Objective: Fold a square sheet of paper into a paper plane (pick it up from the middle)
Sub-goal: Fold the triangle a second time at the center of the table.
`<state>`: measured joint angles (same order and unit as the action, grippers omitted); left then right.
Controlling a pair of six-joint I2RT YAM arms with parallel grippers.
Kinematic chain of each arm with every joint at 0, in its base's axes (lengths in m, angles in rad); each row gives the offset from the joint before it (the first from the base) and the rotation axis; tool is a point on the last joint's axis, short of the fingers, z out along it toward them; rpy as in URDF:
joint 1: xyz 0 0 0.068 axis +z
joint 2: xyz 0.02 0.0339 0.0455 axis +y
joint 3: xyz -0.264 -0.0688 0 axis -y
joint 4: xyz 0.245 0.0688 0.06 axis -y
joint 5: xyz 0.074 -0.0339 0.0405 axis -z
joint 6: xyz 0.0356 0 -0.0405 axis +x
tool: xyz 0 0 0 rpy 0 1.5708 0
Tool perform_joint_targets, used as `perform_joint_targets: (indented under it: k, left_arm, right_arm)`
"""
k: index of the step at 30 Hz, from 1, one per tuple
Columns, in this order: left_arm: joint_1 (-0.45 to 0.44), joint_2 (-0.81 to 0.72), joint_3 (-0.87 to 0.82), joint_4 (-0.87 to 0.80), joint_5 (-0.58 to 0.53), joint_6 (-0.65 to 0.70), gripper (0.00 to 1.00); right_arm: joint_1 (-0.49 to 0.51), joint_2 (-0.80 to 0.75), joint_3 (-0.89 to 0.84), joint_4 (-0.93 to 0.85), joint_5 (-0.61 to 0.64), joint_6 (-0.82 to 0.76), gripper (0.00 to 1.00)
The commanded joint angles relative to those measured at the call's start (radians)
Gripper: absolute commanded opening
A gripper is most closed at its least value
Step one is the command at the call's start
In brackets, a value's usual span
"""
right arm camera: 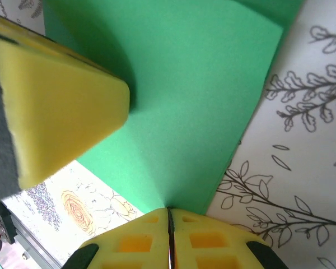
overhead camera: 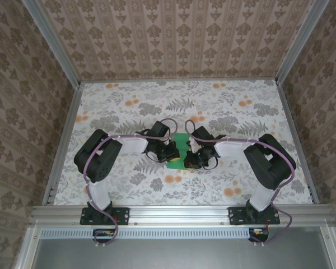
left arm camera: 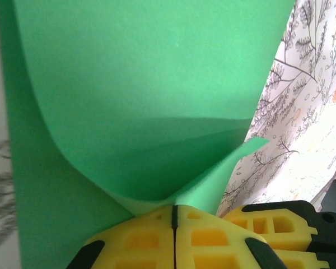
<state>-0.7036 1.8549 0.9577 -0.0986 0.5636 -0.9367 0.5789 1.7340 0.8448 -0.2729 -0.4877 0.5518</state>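
As the left gripper [left arm camera: 173, 210] and right gripper [right arm camera: 169, 212] face each other, each is clenched on an edge of the square sheet of paper [overhead camera: 181, 143]. The sheet lies directly between them, equally near both, its long axis crossing their line.

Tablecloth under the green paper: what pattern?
Grey leaves and orange flowers on white. The tablecloth shows best in the top external view.

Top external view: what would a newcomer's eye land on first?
The bright green sheet of paper stands out at the middle of the floral cloth, where both arms meet over it. The left end effector is shut on its curled edge, and the right end effector is shut on another edge.
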Motion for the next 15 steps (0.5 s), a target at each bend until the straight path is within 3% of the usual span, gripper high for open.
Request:
perform_joint_targets:
  k: [1,15]
  left_arm:
    - [0.062,0.012,0.028,-0.084,-0.099,0.059,0.07]
    - [0.166,-0.055,0.06,-0.136,-0.083,0.171,0.07]
  right_arm:
    - [0.003,0.078,-0.047,-0.161,0.176,-0.019,0.1]
    - [0.004,0.064,-0.047,-0.15,0.164,-0.013,0.09]
